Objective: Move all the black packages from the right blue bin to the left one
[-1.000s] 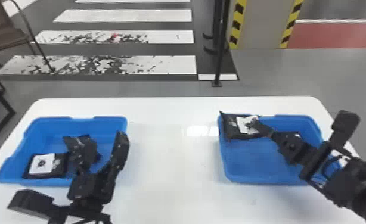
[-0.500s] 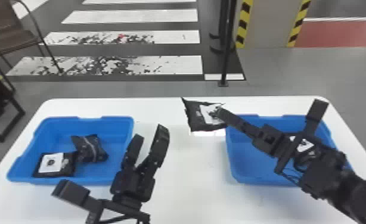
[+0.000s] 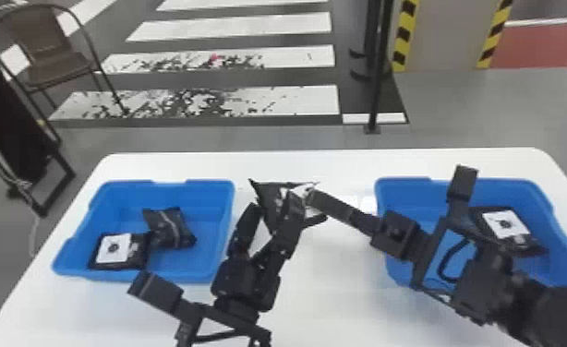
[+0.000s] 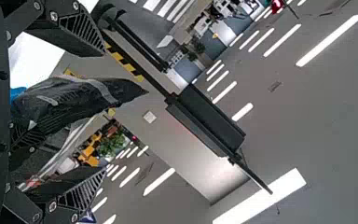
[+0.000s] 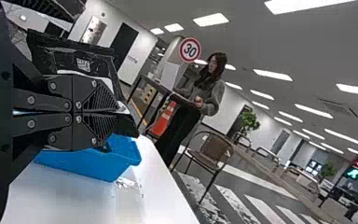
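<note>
In the head view, the right tool (image 3: 312, 196) pinches a black package (image 3: 265, 193) by its edge, over the surface (image 3: 324, 304) just to the right of the left blue bin (image 3: 215, 207). The left tool (image 3: 274, 205), near the same side of that bin, has its fingers parted around the package. Inside the left blue bin sit a crumpled package (image 3: 169, 226) and a labelled package (image 3: 114, 251). Well apart to its right stands the right blue bin (image 3: 402, 198), with another package (image 3: 504, 224) lying in it; the right arm (image 3: 481, 277) hides part of that floor.

In the left wrist view, the left tool gapes, the held package hanging loose between its spread fingers (image 4: 81, 35), with no grip taken. A handover toward the left blue bin appears to be the step in hand.

In the right wrist view, the right tool is clenched on the pouch, the left blue bin beyond it. The creased wrapping looks light, limp and somewhat slippery, likely to fold or slide if caught by a corner. The left tool would do best to close flat across the fuller middle before the right lets go.
</note>
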Robot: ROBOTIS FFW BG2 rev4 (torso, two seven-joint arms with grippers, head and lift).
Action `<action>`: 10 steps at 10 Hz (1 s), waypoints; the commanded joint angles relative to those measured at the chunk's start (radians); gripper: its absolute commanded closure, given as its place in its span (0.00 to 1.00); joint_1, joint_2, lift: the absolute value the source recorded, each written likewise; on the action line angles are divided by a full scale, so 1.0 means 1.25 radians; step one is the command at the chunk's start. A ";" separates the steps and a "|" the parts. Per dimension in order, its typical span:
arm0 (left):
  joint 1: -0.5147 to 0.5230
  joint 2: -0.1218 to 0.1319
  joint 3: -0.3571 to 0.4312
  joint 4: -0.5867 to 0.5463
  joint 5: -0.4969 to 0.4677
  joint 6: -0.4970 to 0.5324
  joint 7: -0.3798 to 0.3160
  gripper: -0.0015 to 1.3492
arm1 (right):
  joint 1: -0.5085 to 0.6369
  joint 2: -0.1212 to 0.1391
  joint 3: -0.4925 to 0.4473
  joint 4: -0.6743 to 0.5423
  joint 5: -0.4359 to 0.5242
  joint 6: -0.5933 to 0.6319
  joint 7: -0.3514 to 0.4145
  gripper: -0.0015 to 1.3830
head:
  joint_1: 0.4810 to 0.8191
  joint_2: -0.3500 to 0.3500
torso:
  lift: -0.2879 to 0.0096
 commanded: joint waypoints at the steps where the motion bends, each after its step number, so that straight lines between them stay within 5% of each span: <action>1: 0.001 -0.002 0.010 0.000 -0.020 0.004 0.001 0.30 | -0.005 -0.002 0.016 0.003 -0.013 -0.003 0.001 0.82 | 0.63 0.72 | 0.45; 2: 0.003 -0.002 0.016 0.000 -0.025 0.020 0.007 0.70 | -0.013 -0.004 0.023 0.008 -0.021 -0.009 0.003 0.82 | 0.63 0.73 | 0.45; 3: 0.007 -0.004 0.027 -0.006 -0.038 0.024 0.016 0.88 | -0.015 -0.004 0.029 0.010 -0.023 -0.019 0.006 0.82 | 0.63 0.74 | 0.45; 8: 0.019 -0.005 0.040 -0.025 -0.079 0.002 0.040 0.90 | -0.050 -0.001 0.061 0.071 -0.039 -0.068 0.021 0.80 | 0.63 0.78 | 0.45; 9: 0.019 -0.005 0.045 -0.025 -0.066 0.006 0.042 0.90 | -0.062 0.000 0.066 0.093 -0.040 -0.074 0.027 0.70 | 0.63 0.78 | 0.45; 10: 0.017 -0.012 0.083 -0.023 -0.078 0.012 0.043 0.90 | -0.064 0.001 0.066 0.111 -0.029 -0.089 0.032 0.39 | 0.63 0.78 | 0.45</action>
